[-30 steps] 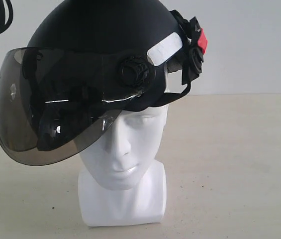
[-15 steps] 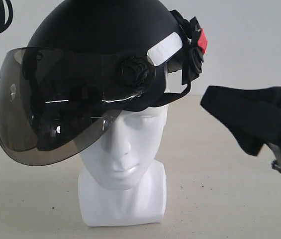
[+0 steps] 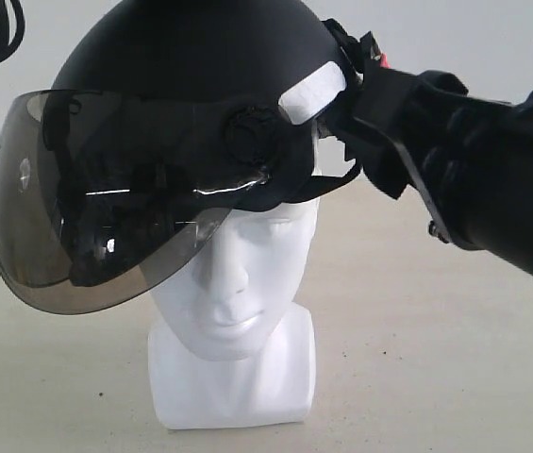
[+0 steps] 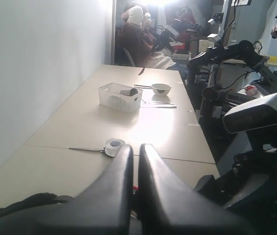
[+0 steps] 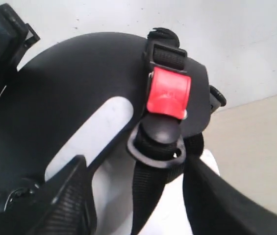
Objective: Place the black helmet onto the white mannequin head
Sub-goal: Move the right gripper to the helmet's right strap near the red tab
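Across the lower half of the exterior view, a matte beige tabletop; behind it, a plain white wall. In the upper left corner, a loop of black cable against that wall.

At centre, upright on its block base on the tabletop, the white mannequin head, face toward the camera. Seated on its crown, the black helmet, filling the upper left and centre, with the smoky visor jutting out to the left of the frame. On the helmet's side, a white patch.

Reaching in from the right edge, the right gripper, partly open at the helmet's rear and gripping nothing. In the right wrist view, one finger on each side of the black strap hanging under the red buckle. Behind the gripper, the bulky black arm, hiding much of the wall and tabletop at right.

In the left wrist view, the left gripper with fingers pressed together and nothing recognisable between them. Beyond it, a long pale table with a white basket, a roll of tape and a bowl; further back, a seated person and other black robot arms.
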Action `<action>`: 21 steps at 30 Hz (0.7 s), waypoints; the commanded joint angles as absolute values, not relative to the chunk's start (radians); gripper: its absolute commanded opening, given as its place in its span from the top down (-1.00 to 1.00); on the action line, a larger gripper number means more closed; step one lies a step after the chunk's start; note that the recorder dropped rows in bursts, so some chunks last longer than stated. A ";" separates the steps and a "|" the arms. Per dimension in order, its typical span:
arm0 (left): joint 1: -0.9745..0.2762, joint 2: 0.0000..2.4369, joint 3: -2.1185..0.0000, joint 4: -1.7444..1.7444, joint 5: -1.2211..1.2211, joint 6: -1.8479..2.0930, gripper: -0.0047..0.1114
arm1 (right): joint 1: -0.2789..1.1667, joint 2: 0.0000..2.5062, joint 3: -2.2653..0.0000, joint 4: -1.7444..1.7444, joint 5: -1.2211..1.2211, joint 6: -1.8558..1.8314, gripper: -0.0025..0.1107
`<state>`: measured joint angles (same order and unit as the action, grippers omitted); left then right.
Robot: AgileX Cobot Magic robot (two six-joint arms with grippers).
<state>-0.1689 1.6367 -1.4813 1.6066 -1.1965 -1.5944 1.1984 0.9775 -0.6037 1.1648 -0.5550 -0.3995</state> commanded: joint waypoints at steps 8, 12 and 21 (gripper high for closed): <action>-0.187 1.670 -1.447 1.743 -1.221 -1.633 0.84 | 1.196 1.009 -0.609 1.252 -0.571 -0.424 -0.02; -0.187 1.670 -1.447 1.743 -1.221 -1.633 0.84 | 1.196 1.011 -0.609 1.267 -0.566 -0.426 0.00; -0.187 1.670 -1.447 1.743 -1.221 -1.633 0.84 | 1.196 1.011 -0.609 1.329 -0.500 -0.480 0.41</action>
<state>-0.1689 1.6367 -1.4813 1.6066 -1.2025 -1.6016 1.1984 1.0101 -0.6053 1.3247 -0.5266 -0.4642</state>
